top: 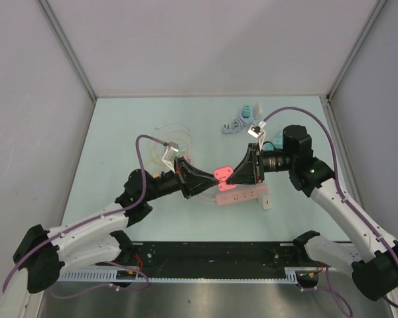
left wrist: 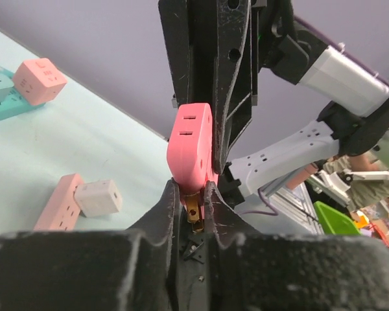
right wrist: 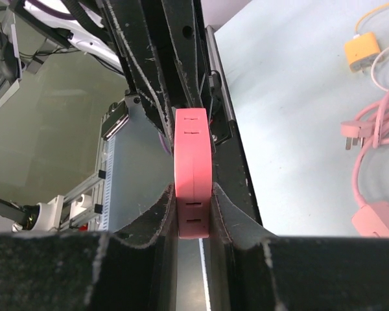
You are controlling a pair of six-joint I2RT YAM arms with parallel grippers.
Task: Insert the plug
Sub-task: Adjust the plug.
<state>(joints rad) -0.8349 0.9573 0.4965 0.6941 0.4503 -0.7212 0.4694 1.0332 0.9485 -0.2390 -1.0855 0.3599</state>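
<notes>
1. The pink plug (top: 223,173) is held up off the surface (top: 119,132), pinched between the tips of both grippers where they meet nose to nose.
2. The left gripper (left wrist: 192,190) is clamped on one end of the plug. Its two fingers press the flat sides there, and a brass prong (left wrist: 194,211) sits in the gap between them.
3. The prong points back into the left gripper, toward its palm. The pink body runs straight out from that gripper's fingertips.
4. The right gripper (right wrist: 193,192) is closed on the opposite end, with one finger on each broad face.
5. The plug's long axis lies along the line from one gripper to the other. Its narrow edge, marked with small slots, faces each wrist camera.
6. A pink power strip (top: 241,196) lies on the surface directly below the meeting fingertips. A white cube (top: 266,199) touches the end of it on the right gripper's side.
7. A coiled pink cable (right wrist: 378,126) and a yellow plug (right wrist: 362,52) rest on the surface beyond the left gripper.
</notes>
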